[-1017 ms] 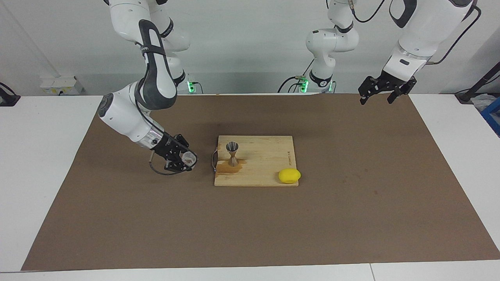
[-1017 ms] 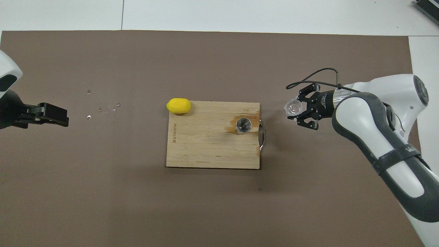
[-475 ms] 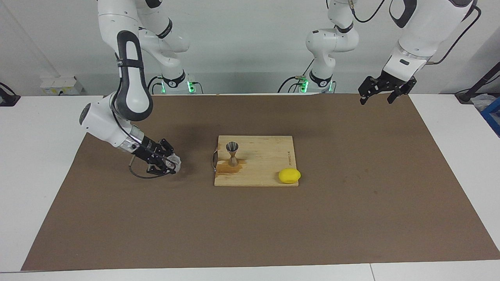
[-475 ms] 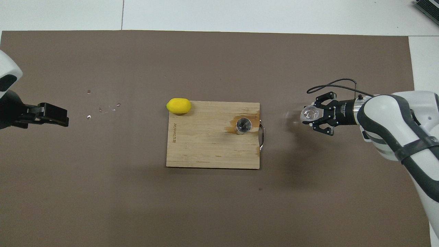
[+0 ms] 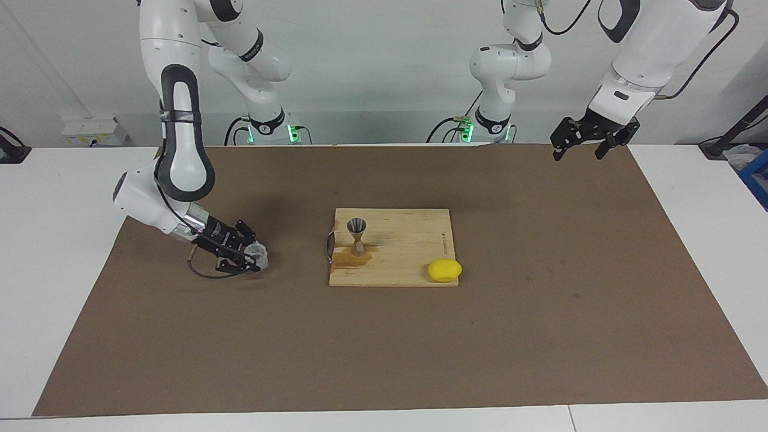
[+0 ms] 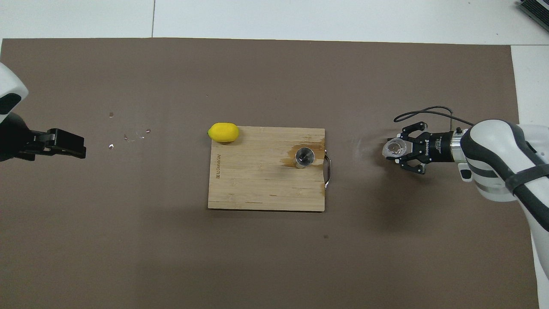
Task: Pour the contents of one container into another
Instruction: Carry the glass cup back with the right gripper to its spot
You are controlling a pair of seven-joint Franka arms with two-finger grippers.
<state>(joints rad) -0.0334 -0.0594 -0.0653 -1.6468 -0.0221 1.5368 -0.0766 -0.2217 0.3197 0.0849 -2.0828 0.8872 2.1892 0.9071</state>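
1. Black right gripper (image 5: 255, 259) (image 6: 396, 149), low over brown mat (image 5: 540, 336) toward right arm's end of table (image 5: 60, 240), clamped on small clear short glass cup (image 5: 258, 255) (image 6: 395, 148); cup mouth shows from overhead.
2. Whether cup base touches mat: can't tell.
3. Small silver hourglass metal jigger (image 5: 357, 236) (image 6: 304, 156) upright on pale wooden cutting board (image 5: 408, 246) (image 6: 257, 180) w/ metal handle, well apart from cup; wet stain round its foot.
4. Yellow lemon (image 5: 444, 270) (image 6: 223, 132) at board's corner farther from robots, toward left arm's end.
5. Left gripper (image 5: 588, 141) (image 6: 64, 143) waits raised over mat edge, fingers spread, holding nothing.
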